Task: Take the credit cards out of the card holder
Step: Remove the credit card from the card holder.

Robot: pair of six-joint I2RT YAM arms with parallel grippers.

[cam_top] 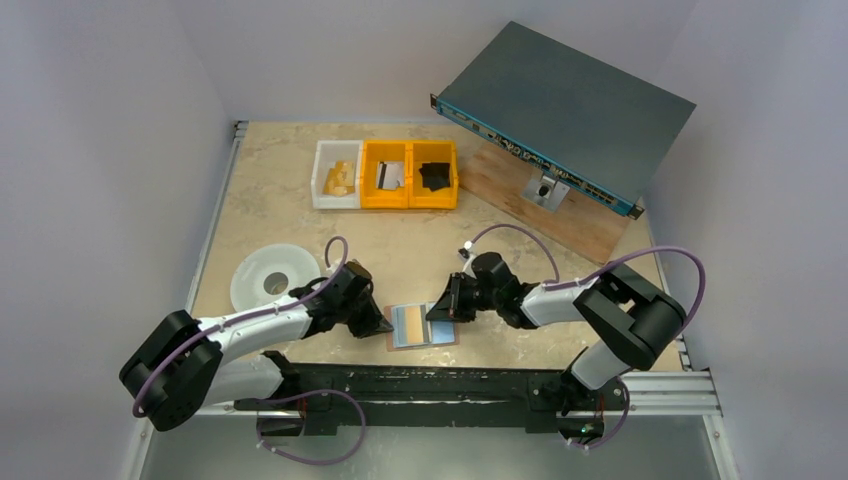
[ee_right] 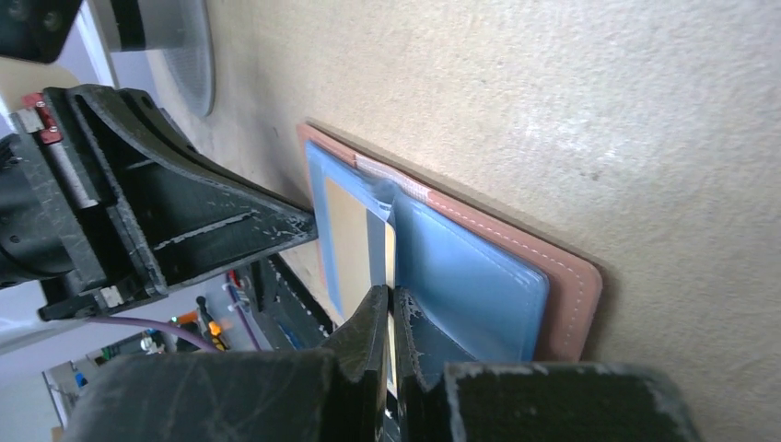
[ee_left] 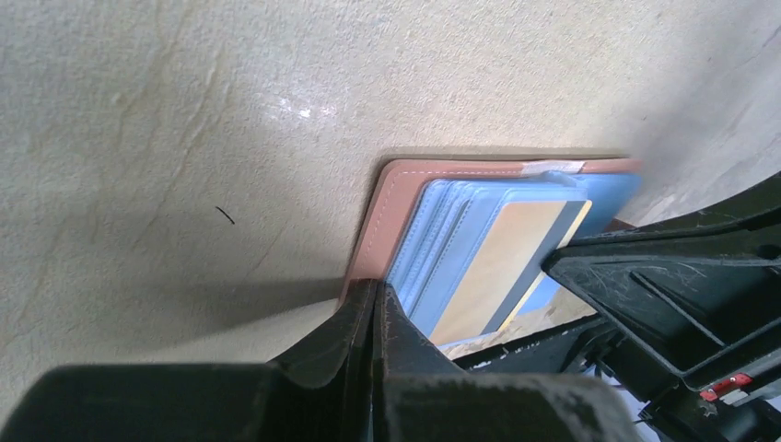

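The card holder [cam_top: 446,332] lies open and flat near the table's front edge, pinkish-tan outside [ee_left: 396,198] and pale blue inside [ee_right: 460,267]. A yellowish-gold credit card [ee_left: 497,267] with a dark stripe lies on its left half [ee_right: 348,239]. My right gripper [cam_top: 437,312] comes in from the right and is shut [ee_right: 391,293] on that card's thin edge near the fold. My left gripper [cam_top: 383,325] is shut, and its tips [ee_left: 376,287] press on the holder's left border. Any other cards stay hidden in the blue pockets.
A white bin [cam_top: 335,175] and two yellow bins [cam_top: 385,175] [cam_top: 435,175] stand at the back. A white round dish [cam_top: 270,275] lies just behind the left arm. A grey rack unit [cam_top: 560,100] rests on a wooden board [cam_top: 560,215] at the back right.
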